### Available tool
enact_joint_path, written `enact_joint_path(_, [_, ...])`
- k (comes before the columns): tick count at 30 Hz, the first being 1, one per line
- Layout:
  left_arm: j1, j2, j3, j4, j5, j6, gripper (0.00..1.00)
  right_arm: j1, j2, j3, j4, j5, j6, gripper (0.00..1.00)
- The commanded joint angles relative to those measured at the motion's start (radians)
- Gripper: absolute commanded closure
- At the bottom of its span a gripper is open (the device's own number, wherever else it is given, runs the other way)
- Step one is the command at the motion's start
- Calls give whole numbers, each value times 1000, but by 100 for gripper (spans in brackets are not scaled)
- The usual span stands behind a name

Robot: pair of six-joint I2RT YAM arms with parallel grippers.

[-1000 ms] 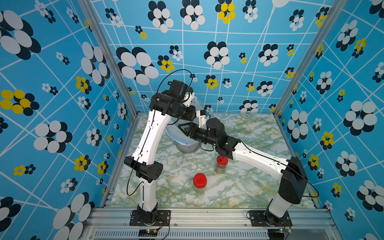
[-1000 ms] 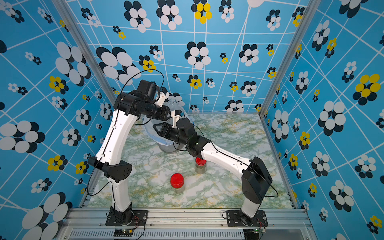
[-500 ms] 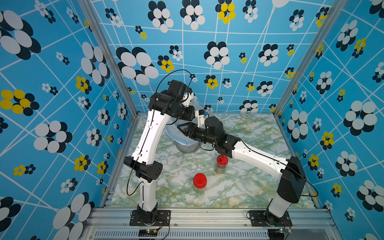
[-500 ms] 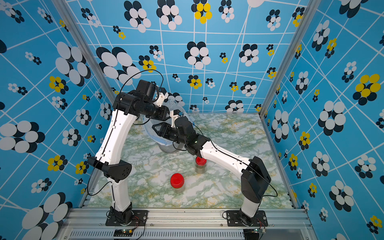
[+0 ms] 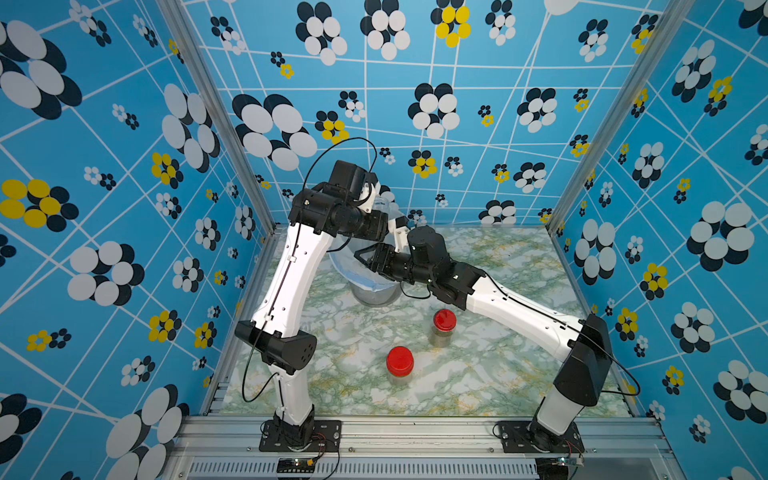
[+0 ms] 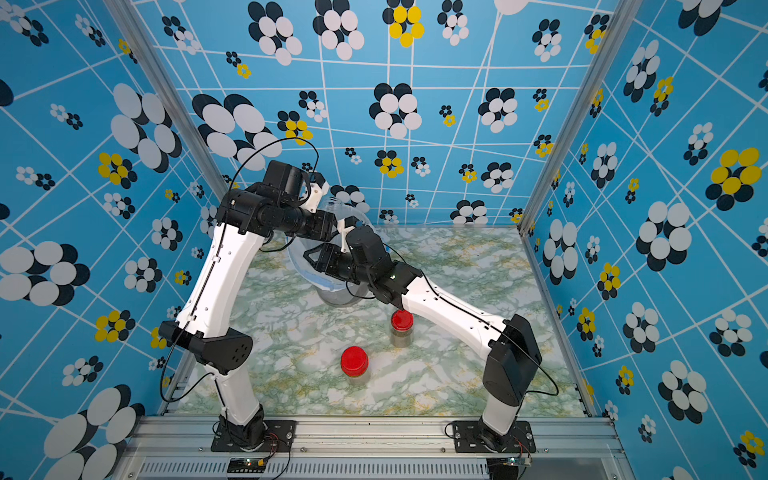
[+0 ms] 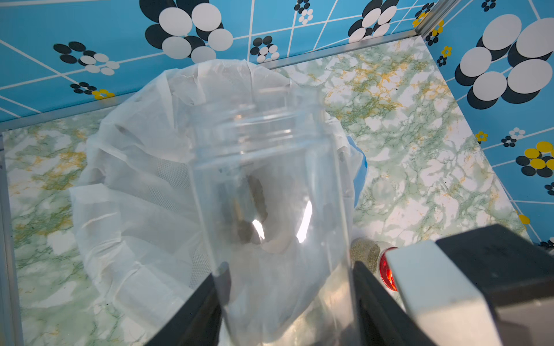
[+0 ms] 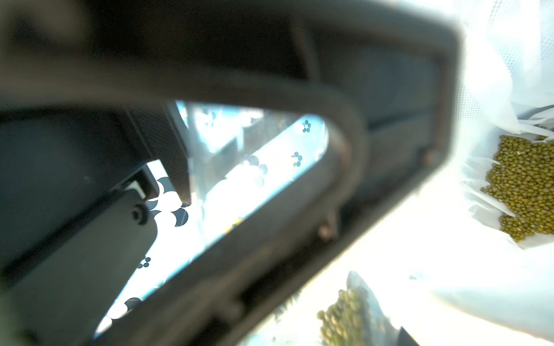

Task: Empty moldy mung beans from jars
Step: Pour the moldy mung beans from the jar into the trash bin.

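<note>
Over the bin [image 5: 374,293] with its white bag [image 7: 135,155], the tall clear jar [image 7: 269,185] is seen between the fingers of the left gripper [image 7: 286,272]. Its long side is pointed away from that gripper, mouth toward the bag. Whether it is squeezed or let loose cannot be told. Mung beans [image 8: 527,185] are piled in the bag. The right gripper [image 5: 362,258] is held high over the bin, at the clear jar; its jaws cannot be made out. Beside the bin, a red-lidded jar [image 5: 444,328] and a second red-lidded jar [image 5: 400,365] are closed, nearer the right arm.
</note>
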Motion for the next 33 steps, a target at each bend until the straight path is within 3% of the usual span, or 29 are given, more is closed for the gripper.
enact_joint_path(1, [28,-15,-39,20,-63,34,27,0,-37,34,-38,-14,-32,51])
enact_joint_path(10, [62,-55,-100,61,-115,52,25,-27,-56,31,-77,-53,14,52])
enact_joint_path(18, [71,-175,-297,266,-227,79,18,-47,-59,73,-159,-79,23,53])
enact_joint_path(33, [91,-258,-436,431,-259,72,17,-143,11,209,-339,-288,74,53])
